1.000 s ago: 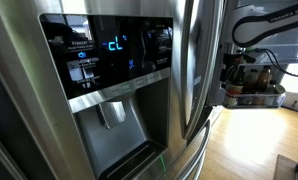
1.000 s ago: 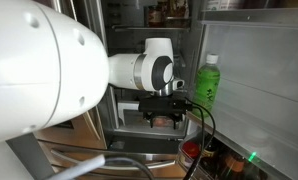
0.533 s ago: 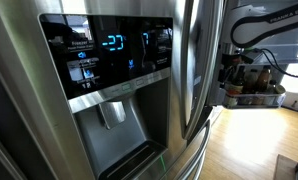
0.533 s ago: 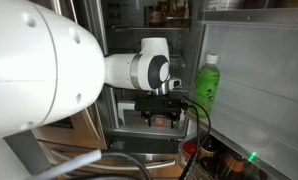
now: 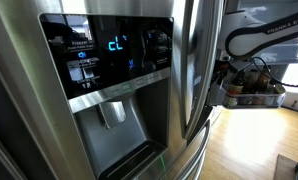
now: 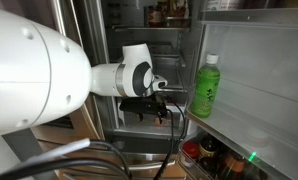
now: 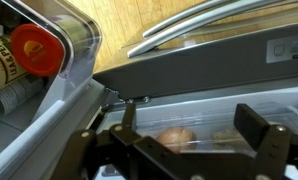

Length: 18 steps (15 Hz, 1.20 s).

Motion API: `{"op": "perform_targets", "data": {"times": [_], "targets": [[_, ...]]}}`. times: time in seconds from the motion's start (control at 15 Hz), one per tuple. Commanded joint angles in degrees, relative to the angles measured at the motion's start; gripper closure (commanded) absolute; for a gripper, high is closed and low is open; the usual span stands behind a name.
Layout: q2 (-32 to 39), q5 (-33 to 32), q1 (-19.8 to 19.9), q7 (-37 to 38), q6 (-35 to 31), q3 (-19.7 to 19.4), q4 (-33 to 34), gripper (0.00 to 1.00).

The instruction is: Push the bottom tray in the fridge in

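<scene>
The stainless-steel fridge (image 5: 49, 130) fills an exterior view, with its black blue-lit dispenser panel (image 5: 109, 50) and a long bar handle (image 5: 194, 70). In an exterior view my gripper (image 6: 154, 108) reaches into the open fridge compartment. In the wrist view the gripper (image 7: 189, 118) is open, its two fingers spread in front of a clear-fronted tray (image 7: 219, 112) low in the fridge. A round brown piece of produce (image 7: 174, 137) lies inside the tray. Nothing is held. I cannot tell whether the fingers touch the tray.
A green bottle (image 6: 204, 85) stands on the open door's shelf beside the arm. Lower door shelves hold bottles (image 6: 214, 160), one with a red cap (image 7: 34, 48). The wood floor (image 5: 249, 140) lies beyond the door. My white arm (image 6: 49, 85) blocks much of the view.
The arm has swung left and lower, carrying the gripper further toward the fridge interior. The dispenser display readout flickered.
</scene>
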State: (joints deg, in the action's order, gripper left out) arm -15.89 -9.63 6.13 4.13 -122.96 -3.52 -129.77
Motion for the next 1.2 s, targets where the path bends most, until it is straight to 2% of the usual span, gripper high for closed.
{"op": "perform_targets", "data": {"times": [0.0, 0.47, 0.53, 0.6, 0.87, 0.93, 1.13], "targets": [[-1.0, 6.0, -1.4, -2.2, -6.2, -1.2, -4.6, 0.0], [-0.9, 15.0, -4.3, -15.9, -20.4, -2.8, -9.9, 0.0], [-0.6, 15.1, -4.1, -15.1, -21.2, -2.6, -9.8, 0.0], [0.0, 12.9, -3.2, -12.7, -18.8, -1.7, -8.2, 0.0], [0.0, 13.3, -3.5, -13.1, -19.7, -1.8, -8.5, 0.0], [0.1, 10.2, -2.3, -10.9, -21.4, -0.8, -8.8, 0.0], [1.0, 8.0, -2.0, -11.5, -26.4, -1.0, -9.0, 0.0]]}}
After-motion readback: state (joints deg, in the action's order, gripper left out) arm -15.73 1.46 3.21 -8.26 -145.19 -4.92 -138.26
